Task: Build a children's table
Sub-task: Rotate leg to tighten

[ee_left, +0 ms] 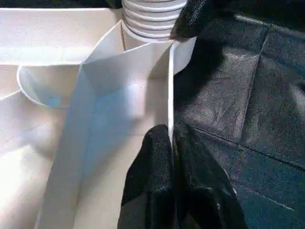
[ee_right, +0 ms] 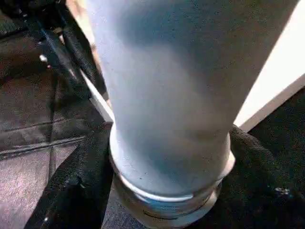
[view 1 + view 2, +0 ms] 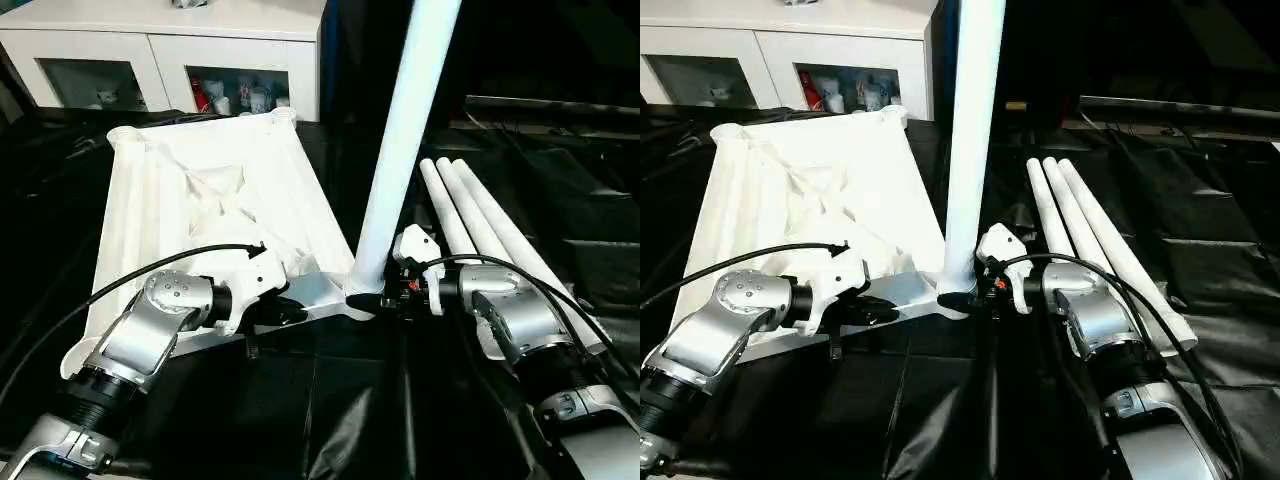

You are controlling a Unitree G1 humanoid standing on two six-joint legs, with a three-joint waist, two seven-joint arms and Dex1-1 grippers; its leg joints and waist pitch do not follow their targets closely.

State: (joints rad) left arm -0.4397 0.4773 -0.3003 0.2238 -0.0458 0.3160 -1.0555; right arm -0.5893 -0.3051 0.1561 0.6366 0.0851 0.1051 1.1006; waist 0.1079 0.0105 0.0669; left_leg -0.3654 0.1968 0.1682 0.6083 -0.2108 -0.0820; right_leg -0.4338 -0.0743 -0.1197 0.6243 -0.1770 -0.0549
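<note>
The setting is appearing as a staged indoor test area with home furnishings: black plastic sheeting is covering the work surface, and a white cabinet with glass doors is displaying cups and containers.

Black sheet w/ tabletop, three spare legs

One tabletop; four legs: one upright leg between the right gripper's fingers, three spare legs lying beyond it.
</note>
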